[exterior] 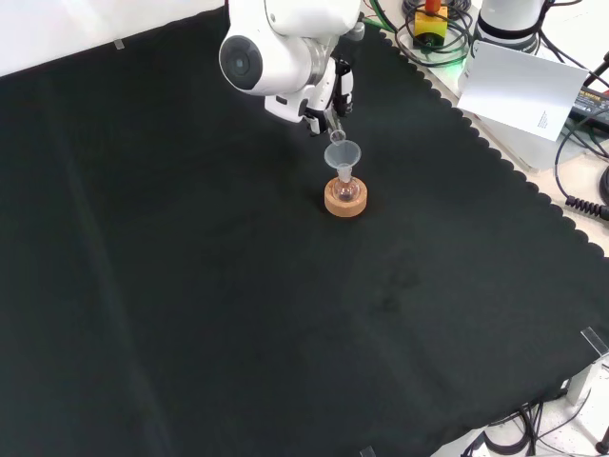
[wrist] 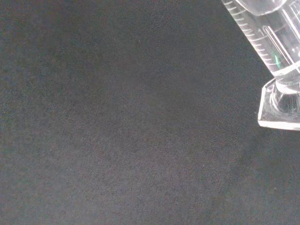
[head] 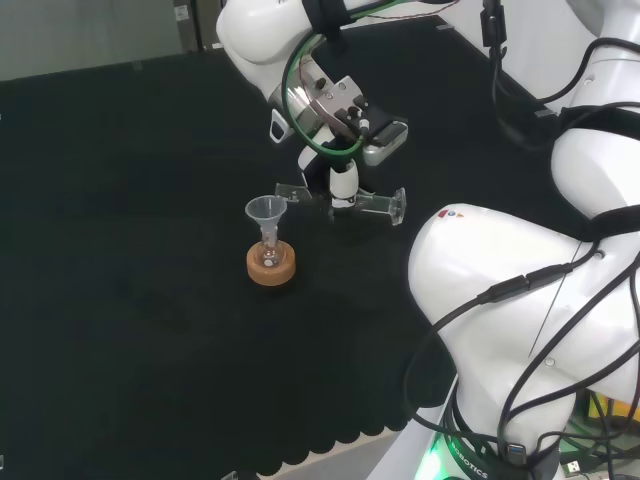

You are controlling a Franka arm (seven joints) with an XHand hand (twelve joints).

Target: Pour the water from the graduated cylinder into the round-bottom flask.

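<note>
A small clear round-bottom flask (head: pixel 268 251) stands in a cork ring (head: pixel 272 270) with a clear funnel (head: pixel 265 210) in its neck. The hand (head: pixel 341 128) hangs just right of it in the head view, fingers curled round a clear graduated cylinder (head: pixel 365 203). The cylinder lies almost level, its mouth toward the funnel's rim and its flat foot away from it. From the front, the hand (exterior: pixel 332 88) is behind the funnel (exterior: pixel 343 153), flask (exterior: pixel 344 187) and cork ring (exterior: pixel 344 201). The wrist view has the cylinder's marked tube (wrist: pixel 262 40) close up. Whether water sits in either vessel I cannot tell.
The arm's white links (head: pixel 520 300) stand large at the head view's right. The cloth's scalloped edge (exterior: pixel 495 157) runs down the front view's right, with a white sheet (exterior: pixel 519 81) and cables beyond it. Bare black cloth (exterior: pixel 238 314) spreads around the flask.
</note>
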